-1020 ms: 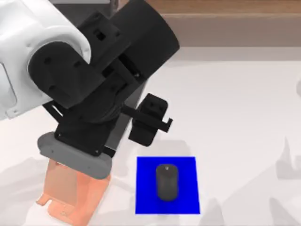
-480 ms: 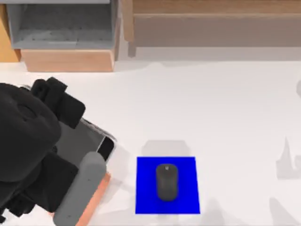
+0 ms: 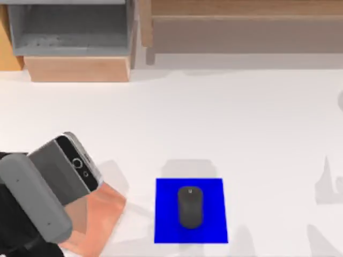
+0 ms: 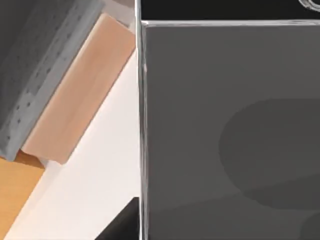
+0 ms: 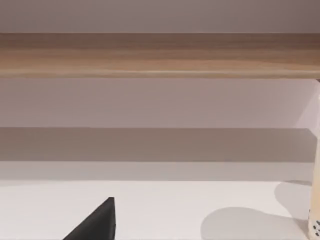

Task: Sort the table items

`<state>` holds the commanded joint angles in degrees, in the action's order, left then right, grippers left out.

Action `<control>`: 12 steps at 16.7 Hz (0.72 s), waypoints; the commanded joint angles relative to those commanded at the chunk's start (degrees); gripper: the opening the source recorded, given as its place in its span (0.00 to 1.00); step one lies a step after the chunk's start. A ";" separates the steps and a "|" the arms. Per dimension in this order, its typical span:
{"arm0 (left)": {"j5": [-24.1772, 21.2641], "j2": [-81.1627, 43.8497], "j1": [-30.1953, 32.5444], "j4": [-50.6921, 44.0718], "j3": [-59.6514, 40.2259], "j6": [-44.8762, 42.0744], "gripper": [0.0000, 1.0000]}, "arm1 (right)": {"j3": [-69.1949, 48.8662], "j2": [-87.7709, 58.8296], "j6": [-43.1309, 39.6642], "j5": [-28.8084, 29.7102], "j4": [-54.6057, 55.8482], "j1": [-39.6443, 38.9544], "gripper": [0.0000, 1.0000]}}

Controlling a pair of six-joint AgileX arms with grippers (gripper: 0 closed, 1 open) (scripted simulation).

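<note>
The smartphone [image 3: 68, 167], black-framed with a grey back, is held tilted in my left gripper above the salmon-pink stand [image 3: 99, 217] at the table's front left. Its back [image 4: 230, 130] is very close in the left wrist view. My left arm [image 3: 29, 211] covers the phone's lower end at the left edge. The dark grey mouse [image 3: 189, 207] lies on the blue mat [image 3: 166, 230] at the front centre. A sliver of the white dotted cup [image 5: 316, 200] stands beside my right gripper [image 5: 100, 222].
A grey open compartment [image 3: 69, 27] in a wooden frame [image 3: 77, 68] stands at the back left. A wooden rail [image 3: 241, 21] runs along the back. The white table [image 3: 241, 123] stretches wide to the right, with arm shadows near its right edge.
My left arm has drawn back toward the front left corner. It covered the phone and stand before; now the phone shows in my left gripper. The mouse and mat have not moved.
</note>
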<state>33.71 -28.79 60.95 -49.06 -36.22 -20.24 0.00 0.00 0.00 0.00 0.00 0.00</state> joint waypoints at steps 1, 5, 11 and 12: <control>0.10 2.13 0.22 0.62 1.68 5.77 0.00 | 0.00 0.00 0.00 0.00 0.00 0.00 1.00; 0.37 9.07 0.92 2.63 7.17 25.23 0.00 | 0.00 0.00 0.00 0.00 0.00 0.00 1.00; 0.61 14.13 1.53 4.04 11.13 40.95 0.00 | 0.00 0.00 0.00 0.00 0.00 0.00 1.00; 0.64 14.44 1.58 4.11 11.36 42.03 0.00 | 0.00 0.00 0.00 0.00 0.00 0.00 1.00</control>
<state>34.35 -14.35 62.53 -44.95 -24.86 21.79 0.00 0.00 0.00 0.00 0.00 0.00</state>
